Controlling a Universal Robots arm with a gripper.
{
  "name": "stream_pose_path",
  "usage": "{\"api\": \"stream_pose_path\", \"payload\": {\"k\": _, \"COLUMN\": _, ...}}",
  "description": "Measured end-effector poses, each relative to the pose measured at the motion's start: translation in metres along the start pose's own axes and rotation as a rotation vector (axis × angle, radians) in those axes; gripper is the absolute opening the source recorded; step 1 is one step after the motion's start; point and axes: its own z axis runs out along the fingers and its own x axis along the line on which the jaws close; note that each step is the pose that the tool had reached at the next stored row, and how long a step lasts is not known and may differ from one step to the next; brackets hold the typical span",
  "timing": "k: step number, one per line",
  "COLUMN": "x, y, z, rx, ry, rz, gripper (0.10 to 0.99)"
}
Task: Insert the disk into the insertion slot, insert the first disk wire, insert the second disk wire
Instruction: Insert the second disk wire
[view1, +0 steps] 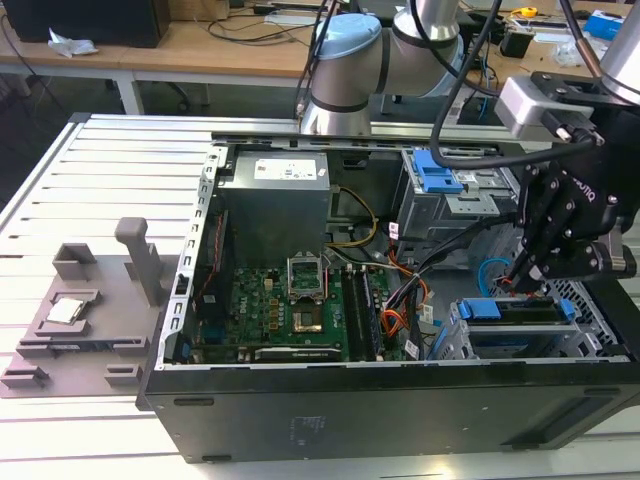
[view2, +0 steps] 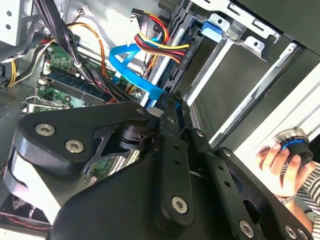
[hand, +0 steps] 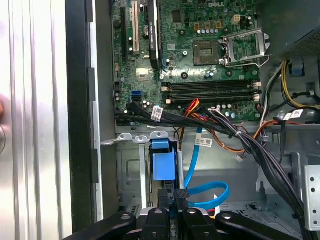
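In the exterior view the disk (view1: 512, 312), edged by its blue carrier bracket, sits inside the insertion slot (view1: 462, 345), a silver cage at the case's near right corner. My gripper (view1: 523, 284) hangs right over the disk's rear edge. In the first wrist view the fingers are shut on the black plug (hand: 181, 195) of a blue disk wire (hand: 212, 191), just beside the blue bracket (hand: 163, 161). The second wrist view has the gripper (view2: 169, 102) with the blue wire (view2: 131, 67) looping away from its tip. A red, yellow and black wire bundle (view2: 159, 46) ends in a black plug nearby.
A second grey drive cage with a blue latch (view1: 437, 176) stands behind the slot. Motherboard (view1: 285, 310), power supply (view1: 275, 200) and black cable bundles (hand: 250, 145) crowd the case. A grey fixture (view1: 90, 300) lies on the slatted table. A person's hand (view2: 280, 162) holds a knob outside the case.
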Motion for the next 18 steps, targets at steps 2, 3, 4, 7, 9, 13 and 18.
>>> {"api": "stream_pose_path", "payload": {"k": 2, "x": -0.0001, "y": -0.0003, "z": 0.0016, "rx": 0.0, "ry": 0.0, "rz": 0.0, "gripper": 0.161}}
{"api": "stream_pose_path", "payload": {"k": 3, "x": -0.0002, "y": -0.0004, "z": 0.0023, "rx": 0.0, "ry": 0.0, "rz": 0.0, "gripper": 0.161}}
{"api": "stream_pose_path", "payload": {"k": 4, "x": -0.0002, "y": -0.0005, "z": 0.0037, "rx": 0.0, "ry": 0.0001, "rz": 0.0, "gripper": 0.161}}
{"api": "stream_pose_path", "payload": {"k": 7, "x": -0.0004, "y": -0.0008, "z": 0.0068, "rx": 0.0, "ry": 0.0001, "rz": 0.0, "gripper": 0.161}}
{"api": "stream_pose_path", "payload": {"k": 9, "x": -0.0005, "y": -0.0009, "z": 0.0083, "rx": 0.0, "ry": 0.0, "rz": 0.0, "gripper": 0.161}}
{"api": "stream_pose_path", "payload": {"k": 13, "x": -0.0007, "y": -0.0014, "z": 0.0121, "rx": 0.0, "ry": 0.0001, "rz": 0.0, "gripper": 0.161}}
{"api": "stream_pose_path", "payload": {"k": 18, "x": -0.0011, "y": -0.0021, "z": 0.0135, "rx": 0.0, "ry": 0.0, "rz": 0.0, "gripper": 0.161}}
